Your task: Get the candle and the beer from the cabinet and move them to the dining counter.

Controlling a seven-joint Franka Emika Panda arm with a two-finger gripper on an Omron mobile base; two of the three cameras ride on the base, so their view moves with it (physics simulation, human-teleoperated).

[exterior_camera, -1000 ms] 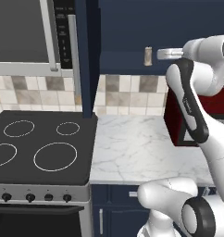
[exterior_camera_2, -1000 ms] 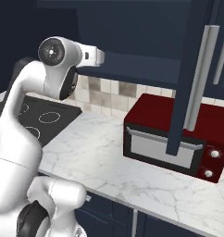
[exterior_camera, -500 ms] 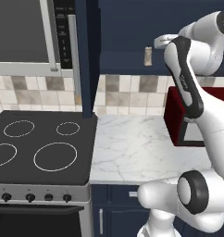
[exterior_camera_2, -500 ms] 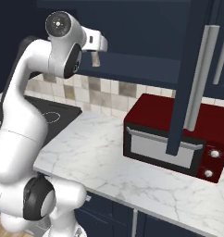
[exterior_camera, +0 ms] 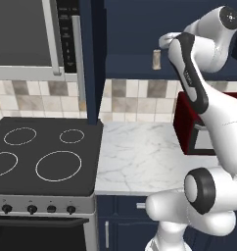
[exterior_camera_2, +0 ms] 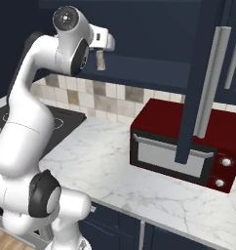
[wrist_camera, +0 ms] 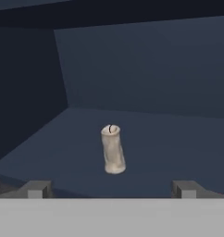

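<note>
We find the candle (wrist_camera: 113,150) standing slightly tilted on the floor of the open cabinet (wrist_camera: 146,69), just ahead of the gripper (wrist_camera: 110,189), whose jaws stand fully spread and hold nothing. In our judgement nothing has been delivered: candle ungrasped, beer unfetched, both carries outstanding.

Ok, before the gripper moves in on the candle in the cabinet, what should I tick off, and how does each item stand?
1. Gripper open: ok, fingertips stand wide apart.
2. Candle lined up between the fingertips: ok, it sits centred ahead in the hand view.
3. Candle upright: ok, standing, slightly tilted.
4. Cabinet open, shelf reachable: ok, door swung out.
5. Path to the candle free: ok, bare shelf in between.
6. Beer located: cannot tell.
</note>
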